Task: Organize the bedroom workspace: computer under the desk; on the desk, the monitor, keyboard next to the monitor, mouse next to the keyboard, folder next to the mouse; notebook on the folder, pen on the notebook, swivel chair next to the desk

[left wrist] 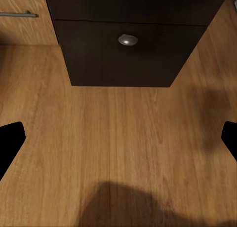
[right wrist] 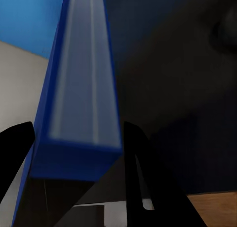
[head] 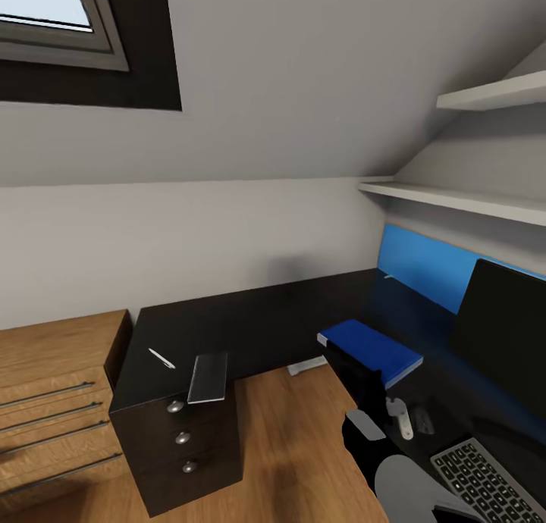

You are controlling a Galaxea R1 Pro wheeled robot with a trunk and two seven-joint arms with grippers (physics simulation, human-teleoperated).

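The blue folder (head: 373, 348) is held just above the black desk (head: 258, 318) in front of the blue back panel. My right gripper (head: 345, 358) is at its near corner, shut on the folder (right wrist: 81, 98), with one black finger on each side of its page edge. The monitor (head: 504, 341) stands at the right, and the keyboard (head: 485, 481) lies before it. A small pale object (head: 400, 418), possibly the mouse, sits between folder and keyboard. On the desk's left wing lie the white pen (head: 161, 358) and a grey notebook (head: 208, 377). My left gripper (left wrist: 118, 138) hangs open over the wooden floor.
The desk's black drawers with silver knobs (head: 175, 406) face me, and one knob (left wrist: 128, 39) shows in the left wrist view. A light wooden drawer unit (head: 53, 402) stands at the left. White shelves (head: 455, 197) hang above the monitor under the sloped ceiling.
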